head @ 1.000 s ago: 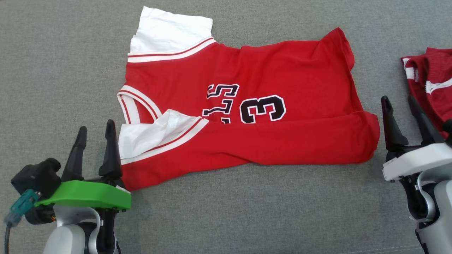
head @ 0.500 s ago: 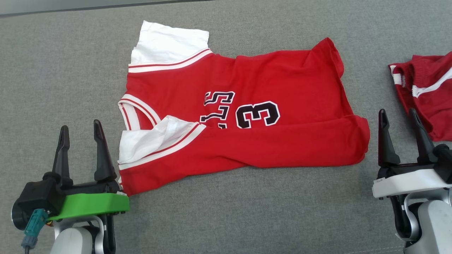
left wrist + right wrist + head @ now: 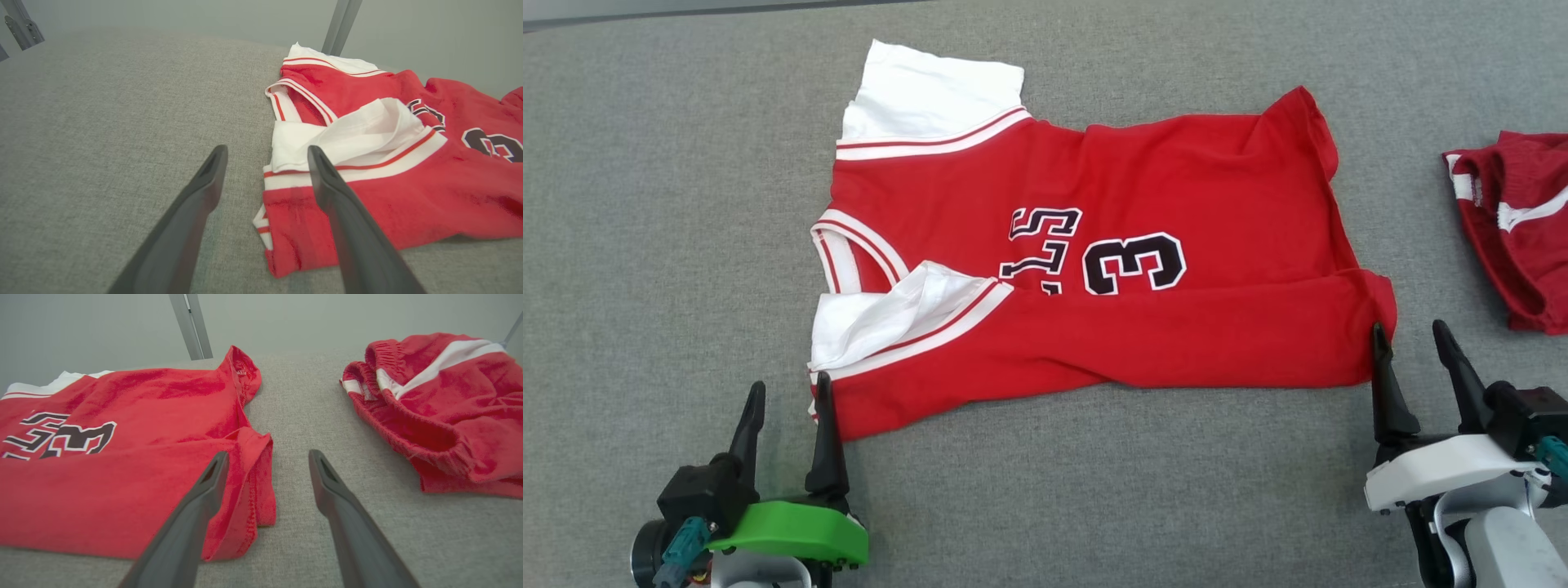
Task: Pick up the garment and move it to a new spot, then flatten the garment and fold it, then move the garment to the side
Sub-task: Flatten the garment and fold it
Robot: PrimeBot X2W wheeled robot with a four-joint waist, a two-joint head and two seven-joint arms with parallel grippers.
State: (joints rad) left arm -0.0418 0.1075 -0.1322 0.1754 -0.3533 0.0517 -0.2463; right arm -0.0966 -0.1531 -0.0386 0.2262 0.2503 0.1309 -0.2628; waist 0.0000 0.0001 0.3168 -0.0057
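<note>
The garment [image 3: 1176,188] is a red jersey with white sleeves and a black number 3. It lies spread on the grey cloth surface [image 3: 645,204], with its near long edge folded over toward the middle. My left gripper [image 3: 790,380] stands open at the garment's near left corner, its right finger just at the hem. In the left wrist view the gripper [image 3: 266,150] points at the crumpled white sleeve [image 3: 347,134]. My right gripper [image 3: 1409,327] is open at the near right corner; in the right wrist view the gripper [image 3: 268,454] straddles the garment's [image 3: 122,477] folded edge. Neither gripper holds anything.
A second red garment with white stripes [image 3: 1519,229] lies bunched at the right edge, also seen as a red heap [image 3: 441,408] beyond my right fingers. Metal frame struts [image 3: 343,24] [image 3: 190,322] rise behind the surface's far edge.
The head camera has shifted a little. Both grippers have drawn back toward me and inward, now sitting at the garment's near corners. The garment lies as before.
</note>
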